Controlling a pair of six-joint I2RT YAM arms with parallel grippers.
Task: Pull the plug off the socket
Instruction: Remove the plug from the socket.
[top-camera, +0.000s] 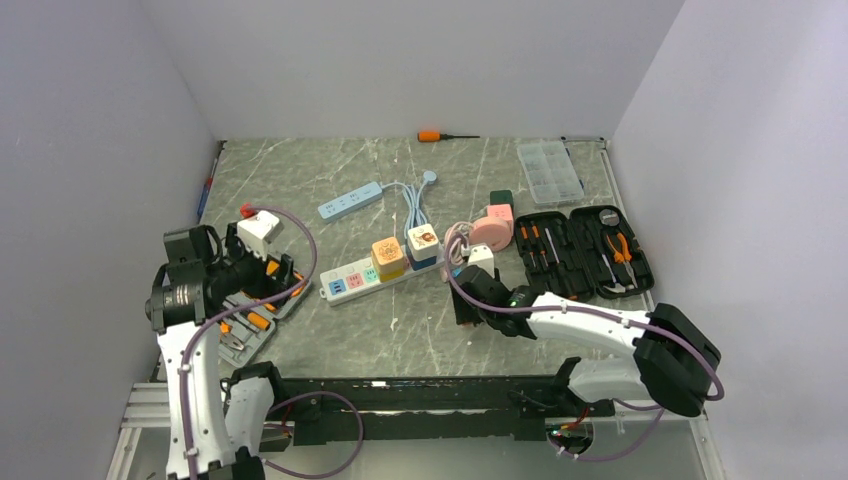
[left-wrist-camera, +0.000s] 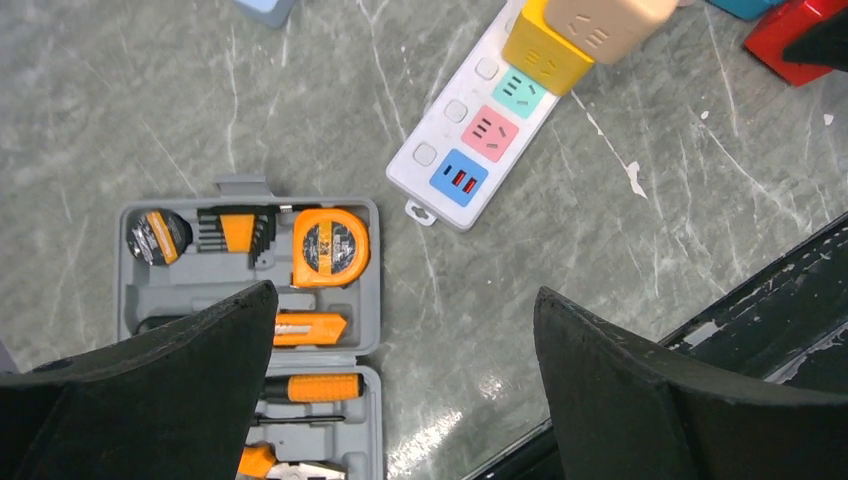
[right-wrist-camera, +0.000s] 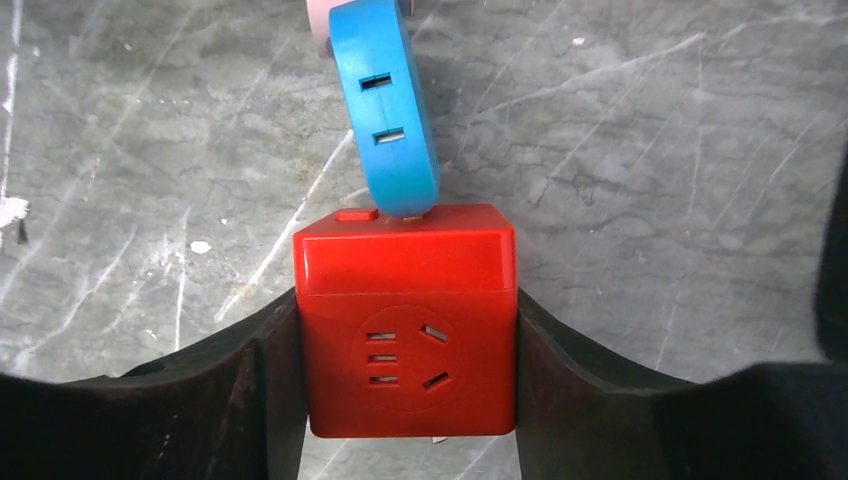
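Note:
The long white power strip (top-camera: 355, 280) lies mid-table, and the left wrist view shows its blue, pink and green outlets (left-wrist-camera: 470, 130). An orange-yellow cube plug (top-camera: 388, 256) and a white cube (top-camera: 422, 240) on a blue base stand on it. My right gripper (top-camera: 465, 288) is just right of the strip's end. In the right wrist view it (right-wrist-camera: 405, 340) is shut on a red cube plug (right-wrist-camera: 405, 300), held over bare table. A blue oval adapter (right-wrist-camera: 385, 110) touches the cube's far face. My left gripper (left-wrist-camera: 405, 295) is open and empty above the grey tool case (left-wrist-camera: 250, 300).
A light-blue short strip (top-camera: 350, 200) lies behind the white one. A pink reel (top-camera: 492, 228), an open black tool case (top-camera: 585, 250) and a clear organizer box (top-camera: 550, 170) sit at the right. An orange screwdriver (top-camera: 440, 135) lies at the back. A black rail (top-camera: 420, 395) runs along the near edge.

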